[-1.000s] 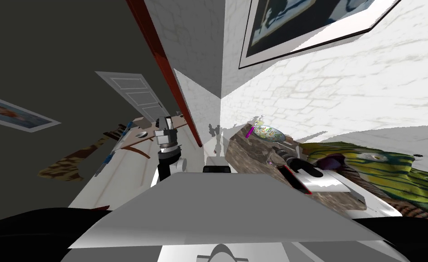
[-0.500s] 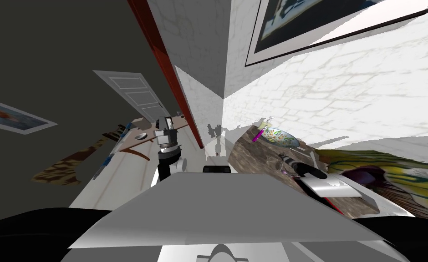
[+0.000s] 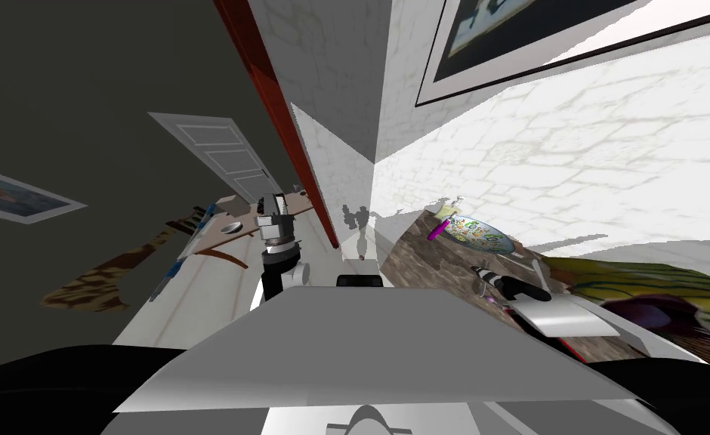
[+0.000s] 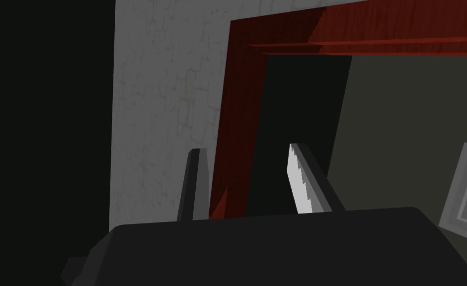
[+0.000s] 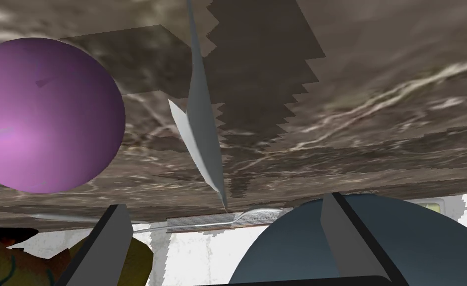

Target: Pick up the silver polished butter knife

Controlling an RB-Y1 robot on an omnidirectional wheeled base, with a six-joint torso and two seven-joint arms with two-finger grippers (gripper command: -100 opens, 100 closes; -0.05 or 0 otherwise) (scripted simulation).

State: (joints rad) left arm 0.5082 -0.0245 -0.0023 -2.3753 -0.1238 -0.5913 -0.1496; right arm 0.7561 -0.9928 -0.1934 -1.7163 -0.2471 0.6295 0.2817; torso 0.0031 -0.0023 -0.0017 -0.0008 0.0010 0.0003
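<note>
Now reaching: on the brown marbled counter (image 3: 415,260) to my right, beside the purple ball (image 5: 43,114), the pale butter knife (image 5: 202,129) lies between my right gripper's (image 5: 223,199) wide-spread, empty fingers. Next, I judge, it should descend and close. My left gripper (image 4: 245,147) hangs parted and empty.

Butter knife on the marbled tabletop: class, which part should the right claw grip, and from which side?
Probably grip the butter knife at its narrow end, which points between the open fingers of the right claw. Come straight along that line, on the side away from the purple ball beside its wider middle.
</note>
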